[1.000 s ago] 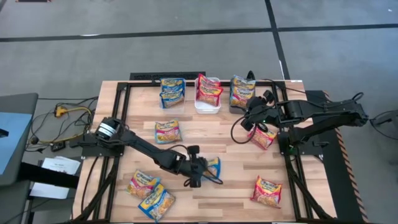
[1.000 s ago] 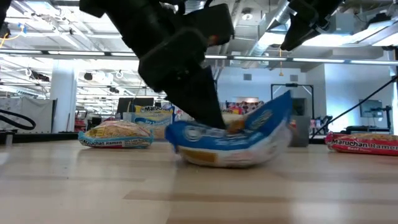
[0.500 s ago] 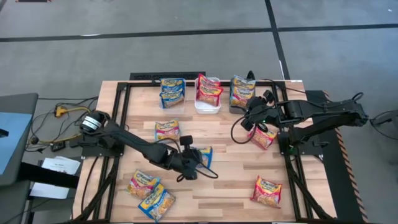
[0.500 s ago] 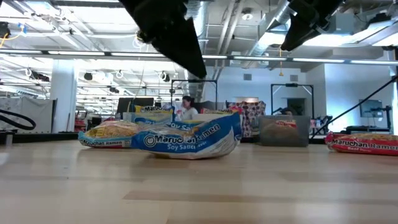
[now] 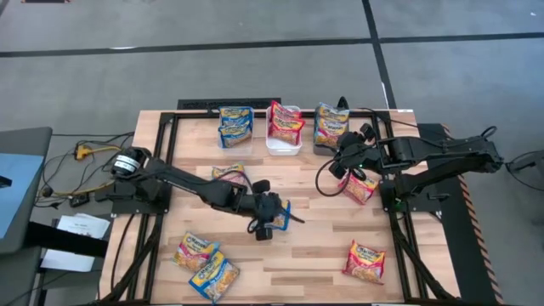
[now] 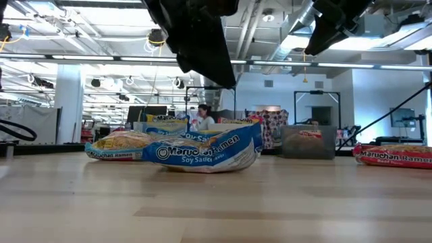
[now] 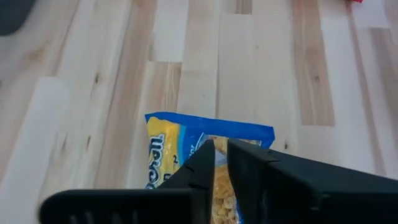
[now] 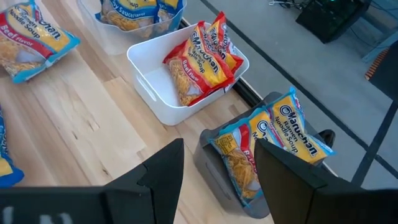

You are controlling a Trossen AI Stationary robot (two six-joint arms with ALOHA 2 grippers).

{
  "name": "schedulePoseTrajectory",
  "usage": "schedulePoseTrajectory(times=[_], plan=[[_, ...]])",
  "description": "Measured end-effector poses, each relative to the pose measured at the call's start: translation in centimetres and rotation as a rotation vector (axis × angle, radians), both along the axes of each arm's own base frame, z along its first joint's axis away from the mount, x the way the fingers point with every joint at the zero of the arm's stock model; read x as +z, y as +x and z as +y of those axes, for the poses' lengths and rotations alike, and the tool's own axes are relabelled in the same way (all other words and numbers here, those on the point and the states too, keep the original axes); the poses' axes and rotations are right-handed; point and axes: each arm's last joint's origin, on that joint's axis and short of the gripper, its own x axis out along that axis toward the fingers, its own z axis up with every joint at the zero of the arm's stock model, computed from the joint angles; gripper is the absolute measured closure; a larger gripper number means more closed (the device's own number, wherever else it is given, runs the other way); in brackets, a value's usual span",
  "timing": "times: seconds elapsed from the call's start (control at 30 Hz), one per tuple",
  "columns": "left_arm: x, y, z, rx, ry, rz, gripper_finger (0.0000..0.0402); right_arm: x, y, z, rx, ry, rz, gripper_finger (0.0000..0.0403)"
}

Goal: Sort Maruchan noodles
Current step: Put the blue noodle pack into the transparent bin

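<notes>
- Now the left gripper (image 5: 272, 223) hangs just above the blue-and-yellow square plastic soy-sauce noodle packet (image 6: 206, 151), a touch toward 6 o'clock from the centre of the pale wooden table (image 5: 314, 242).
- Its dark fingers (image 7: 255, 165) sit a thin slit apart and pinch nothing. The packet lies flat on the wood with clear air over it in the low view.
- The right gripper (image 8: 219, 146) hovers at about 2 o'clock, fingers spread wide and empty, looking down on the bins.
- Along the 12 o'clock edge stand a clear bin (image 5: 235, 127) with blue packets, a white bin (image 8: 155, 93) with red-and-yellow packets and a dark bin (image 8: 214, 165) with blue-and-orange ones.
- Loose on the table are a red packet (image 5: 360, 186) at 3 o'clock, another red packet (image 5: 364, 260) at 5 o'clock and two blue-and-orange packets (image 5: 204, 262) at 7 o'clock.
- One more packet (image 5: 228, 173) peeks out from behind the left arm at 10 o'clock.
</notes>
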Motion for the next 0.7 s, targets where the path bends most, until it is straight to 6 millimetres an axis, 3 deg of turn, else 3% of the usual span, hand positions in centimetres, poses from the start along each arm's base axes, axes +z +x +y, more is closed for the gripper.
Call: schedulePoseTrajectory(times=[0.37,0.7], plan=[[-0.5,0.0,2.6,0.033,-0.064,0.086,0.0262,-0.1,-0.1,0.0,0.000,0.000,0.016,0.0182],[-1.1,-0.2,3.9,-0.030,-0.116,0.152,0.0252,-0.5,0.3,0.0,0.001,0.002,0.035,0.0182]])
